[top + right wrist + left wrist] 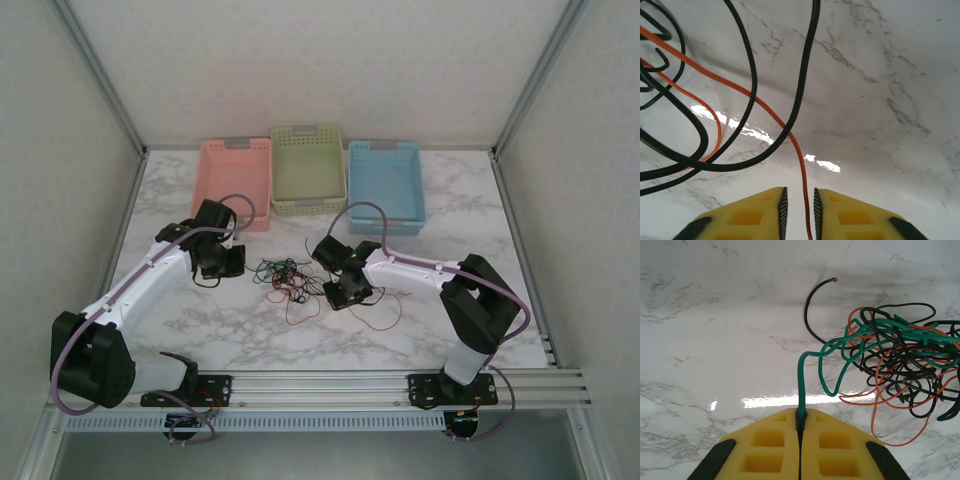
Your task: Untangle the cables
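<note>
Beside the tangle of thin coloured cables (285, 278), the left gripper (800, 416) clamps a green cable (801, 385), and the right gripper (800, 200) is apart around an orange cable (797, 152).

Pinched a green cable (801, 382) at the very tip of the left claw (800, 414), with both yellow fingers (767, 450) pressed together along the middle seam. Rose straight up from that tip, then bent to the right into the tangle of cables (900, 360), green, black and orange, lying at the right on the white marble worktop (715, 330). Curved out of the tangle toward the upper left as one black cable (807, 315), ending in a bare copper tip. Reached nearest to the claw with a thin orange loop (922, 432).
</note>
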